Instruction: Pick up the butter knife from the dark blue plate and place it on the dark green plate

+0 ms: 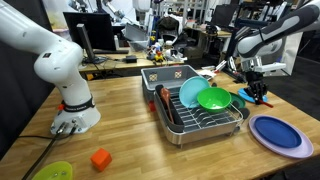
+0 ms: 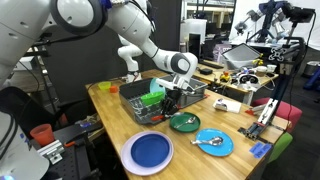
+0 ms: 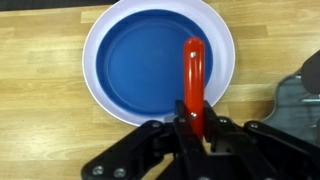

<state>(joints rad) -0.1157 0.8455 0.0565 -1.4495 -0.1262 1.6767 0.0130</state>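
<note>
Pincer [image 3: 192,122] at lower centre clamped on butter knife [image 3: 192,70], knife reaching up to mid-frame across dark blue plate [image 3: 130,60], wooden surface [image 3: 40,130] around

- wooden table [image 2: 118,125]: one
- butter knife [image 3: 192,75]: one, red-orange
- plates lying on it in an exterior view: four, namely the dark blue plate [image 2: 150,152], lavender plate, dark green plate [image 2: 184,123] and light blue plate [image 2: 214,143]
- dish rack [image 1: 205,132]: one
- orange block [image 1: 100,158]: one
- gripper [image 3: 192,118]: one
</note>
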